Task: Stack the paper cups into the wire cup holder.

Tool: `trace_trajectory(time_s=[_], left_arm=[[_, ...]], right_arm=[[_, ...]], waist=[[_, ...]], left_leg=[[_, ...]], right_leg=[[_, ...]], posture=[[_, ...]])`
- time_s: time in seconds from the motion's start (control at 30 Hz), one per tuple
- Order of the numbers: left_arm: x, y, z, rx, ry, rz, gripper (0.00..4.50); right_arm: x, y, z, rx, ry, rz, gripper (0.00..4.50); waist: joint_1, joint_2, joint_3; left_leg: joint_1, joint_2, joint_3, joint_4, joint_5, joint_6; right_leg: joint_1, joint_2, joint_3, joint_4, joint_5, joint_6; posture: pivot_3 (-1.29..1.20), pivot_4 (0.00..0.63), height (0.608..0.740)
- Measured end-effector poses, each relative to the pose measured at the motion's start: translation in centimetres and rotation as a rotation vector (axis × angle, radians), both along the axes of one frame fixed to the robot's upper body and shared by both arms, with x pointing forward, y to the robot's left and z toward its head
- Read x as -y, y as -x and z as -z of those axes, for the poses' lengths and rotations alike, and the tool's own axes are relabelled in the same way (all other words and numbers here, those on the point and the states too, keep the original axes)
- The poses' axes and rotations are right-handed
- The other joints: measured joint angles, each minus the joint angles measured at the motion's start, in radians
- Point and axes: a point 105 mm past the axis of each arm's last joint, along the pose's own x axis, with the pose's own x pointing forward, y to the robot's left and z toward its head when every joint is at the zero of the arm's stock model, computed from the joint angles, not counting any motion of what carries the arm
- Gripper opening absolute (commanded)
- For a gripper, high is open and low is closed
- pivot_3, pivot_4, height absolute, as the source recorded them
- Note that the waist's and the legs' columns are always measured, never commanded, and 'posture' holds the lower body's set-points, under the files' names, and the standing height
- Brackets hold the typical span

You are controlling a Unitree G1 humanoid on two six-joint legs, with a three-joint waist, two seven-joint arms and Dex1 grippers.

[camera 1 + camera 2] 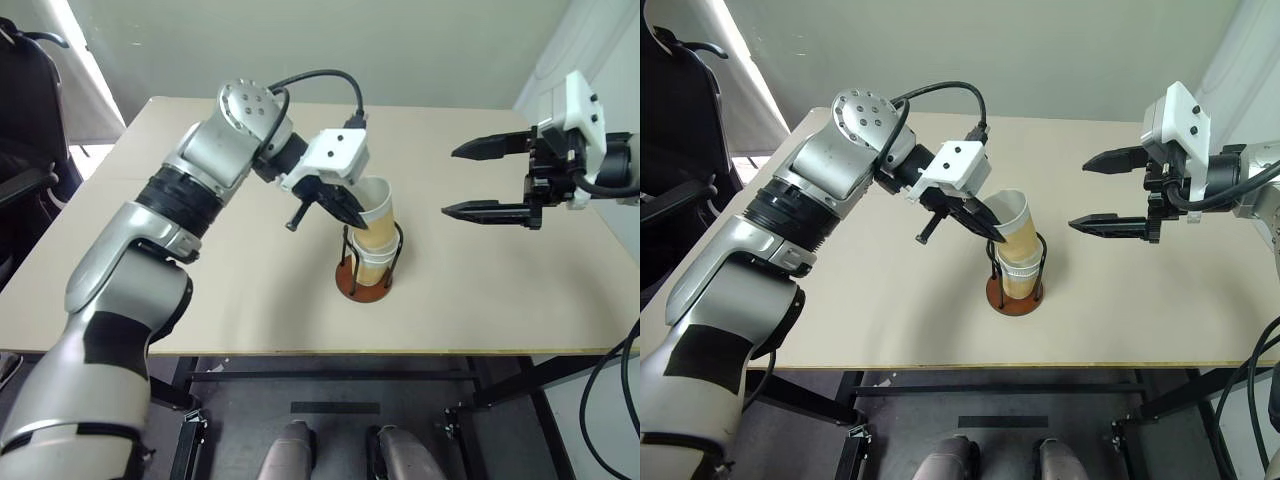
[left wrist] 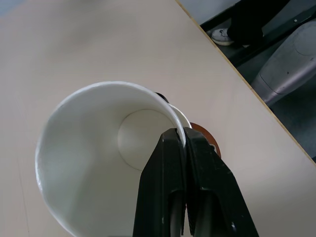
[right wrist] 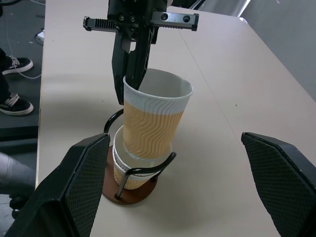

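Right wrist view: left end effector (image 3: pixel 129 81) pinches unmarked cup (image 3: pixel 150 118); right end effector (image 1: pixel 449 181) wide, empty

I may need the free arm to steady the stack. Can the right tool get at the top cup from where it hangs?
Probably yes. The right tool hangs open beside the wire cup holder over bare table, nothing between; only the left tool, pinching the top cup at its rim, crowds one side.

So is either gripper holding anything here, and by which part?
The left gripper pinches the rim of the top tan ribbed paper cup, which sits tilted in the cups in the black wire cup holder. The right gripper is open and empty.
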Motion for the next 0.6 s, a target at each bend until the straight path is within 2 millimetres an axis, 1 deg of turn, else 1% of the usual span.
trace_trajectory(time_s=[0.27,0.3,0.33,0.37,0.5,0.53,0.6], left_arm=[[0.8,-0.2,1.0,-0.021,-0.008,0.013,0.06],[0.9,-0.3,1.2,-0.021,-0.012,0.011,0.43],[1.0,-0.4,1.3,-0.022,-0.016,0.01,0.59],[1.0,-0.4,1.5,-0.019,-0.02,0.01,0.9],[0.9,-0.6,1.5,-0.007,-0.022,0.011,2.28],[0.9,-0.7,1.5,-0.006,-0.019,0.008,2.69],[0.8,-0.8,1.4,-0.005,-0.014,0.001,3.34]], right_arm=[[0.2,0.0,0.2,-0.007,0.003,0.007,4.35],[0.2,0.0,0.2,-0.007,0.003,0.008,4.35],[0.2,0.0,0.2,-0.007,0.004,0.009,4.35],[0.2,-0.1,0.2,-0.006,0.004,0.01,4.35],[0.7,-0.2,0.2,-0.009,0.005,0.025,4.35],[0.8,-0.3,0.2,-0.011,0.003,0.029,4.35],[0.9,-0.4,0.2,-0.012,0.001,0.032,4.35]], waist=[[0.001,0.0,0.0],[0.001,0.0,0.0],[0.001,0.0,0.0],[0.001,0.0,0.0],[0.001,0.0,0.0],[0.001,0.0,0.0],[0.001,0.0,0.0]], left_leg=[[0.0,0.0,0.0,0.0,-0.001,0.0],[0.0,0.0,0.0,0.0,-0.001,0.0],[0.0,0.0,0.0,0.0,-0.001,0.001],[0.0,0.0,0.0,0.0,-0.001,0.001],[0.0,0.0,0.0,0.0,-0.001,0.001],[0.0,0.0,0.0,0.0,-0.002,0.001],[0.0,0.0,0.0,0.0,-0.002,0.001]], right_leg=[[0.0,0.0,0.0,0.0,0.0,0.0],[0.0,0.0,0.0,0.0,0.0,0.0],[0.0,0.0,0.0,0.0,0.0,0.0],[0.0,0.0,0.0,0.0,0.0,0.0],[0.0,0.0,0.0,0.0,0.0,0.001],[0.0,0.0,0.0,0.0,0.0,0.001],[0.0,0.0,0.0,0.0,0.0,0.001]], posture=[[0.0,0.15,0.74],[0.0,0.15,0.74],[0.0,0.15,0.74],[0.0,0.15,0.74],[0.0,0.15,0.74],[0.0,0.15,0.74],[0.0,0.15,0.74]])
